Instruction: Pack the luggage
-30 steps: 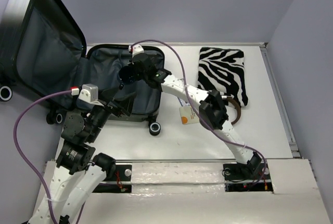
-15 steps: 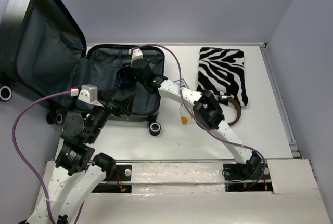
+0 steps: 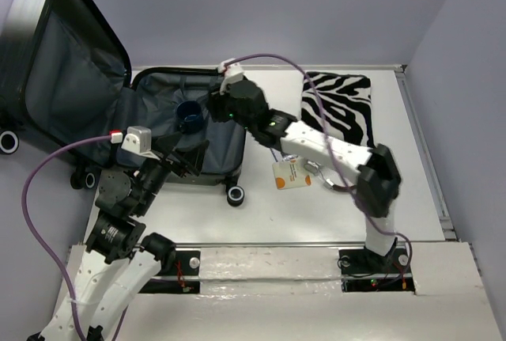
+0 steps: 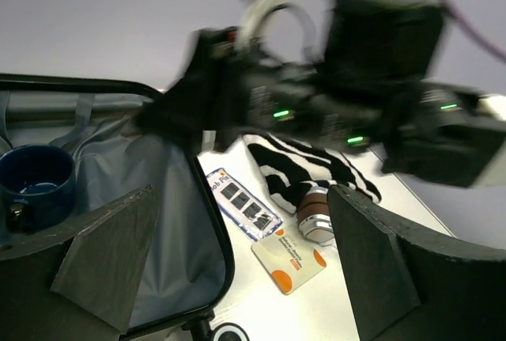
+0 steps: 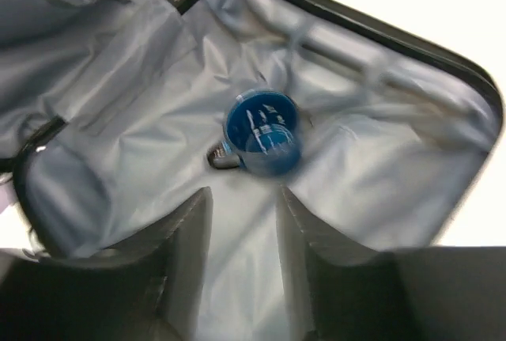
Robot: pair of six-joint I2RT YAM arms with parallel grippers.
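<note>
The luggage [image 3: 225, 159] lies open at the table's left, its lid [image 3: 71, 64] raised and its dark grey lining showing. A blue mug [image 3: 188, 115] stands inside it; it also shows in the right wrist view [image 5: 262, 131] and the left wrist view [image 4: 35, 187]. My right gripper [image 3: 211, 110] hovers over the suitcase just right of the mug, open and empty [image 5: 243, 246]. My left gripper [image 3: 190, 159] is open and empty over the suitcase's near edge [image 4: 253, 278].
On the white table right of the suitcase lie a bob pin packet [image 4: 241, 202], an orange-dotted card [image 3: 288, 173], a brown and silver rolled item [image 4: 316, 214] and a zebra-striped cloth [image 3: 348, 96]. A suitcase wheel [image 3: 235, 195] sticks out at the front.
My right gripper has let go of the blue mug inside the suitcase and drawn back to the right. Its elbow has swung right. The left arm has barely moved.
</note>
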